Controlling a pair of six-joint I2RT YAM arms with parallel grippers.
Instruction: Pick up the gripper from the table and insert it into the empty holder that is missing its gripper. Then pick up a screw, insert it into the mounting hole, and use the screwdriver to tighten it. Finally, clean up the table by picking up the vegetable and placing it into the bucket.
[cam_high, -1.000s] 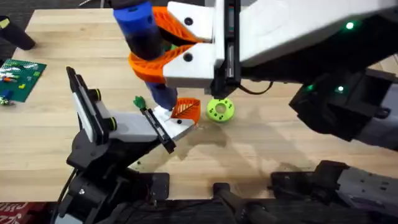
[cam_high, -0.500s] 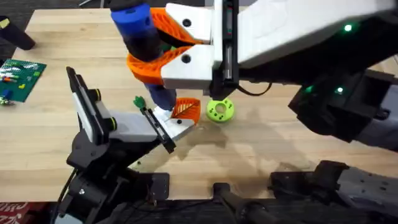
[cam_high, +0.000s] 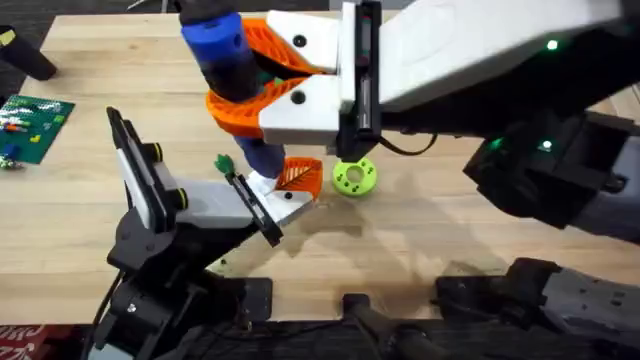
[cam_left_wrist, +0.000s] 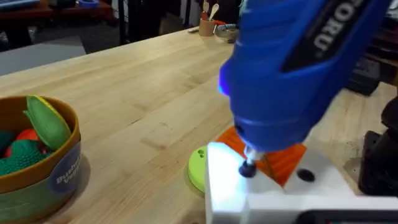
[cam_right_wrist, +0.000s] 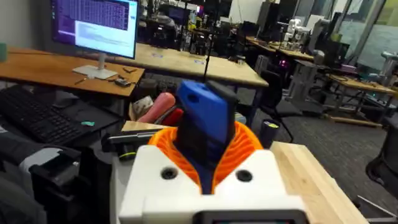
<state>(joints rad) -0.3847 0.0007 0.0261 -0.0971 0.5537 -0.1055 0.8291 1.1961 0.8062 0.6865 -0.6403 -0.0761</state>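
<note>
Your right hand (cam_high: 262, 92), the one with white blocks and smooth orange ribbed jaws, is clamped around the thick cylindrical screwdriver with the bright blue handle and darker blue barrel (cam_high: 222, 50). From the right wrist you see that handle (cam_right_wrist: 204, 124) standing up between the two orange jaws, gripped on both sides. The tool is held close to upright, leaning slightly, with its dark lower barrel pointing down below the hand.

Directly under your right hand, the driver's tip meets a small dark screw head (cam_left_wrist: 247, 168) sitting in the top face of the white plastic wedge-shaped holder (cam_left_wrist: 273, 196). The small orange triangular ribbed gripper finger (cam_high: 299, 176) sits in that holder, just beyond the tip as the left wrist sees it.

The holder is part of your left hand and is in plain sight in the overhead view. The holder's long thin black bar (cam_high: 253, 207) runs crosswise over the white plastic.

Just to the right of the orange finger, a lime green round disc with small holes (cam_high: 354, 176) lies flat on the light wooden worktop (cam_high: 420, 240). A small green piece (cam_high: 223, 163) lies on the worktop just left of the barrel.

Off to the side of your left hand, a brown bucket (cam_left_wrist: 59, 174) holds green and orange toy vegetables (cam_left_wrist: 37, 127).
</note>
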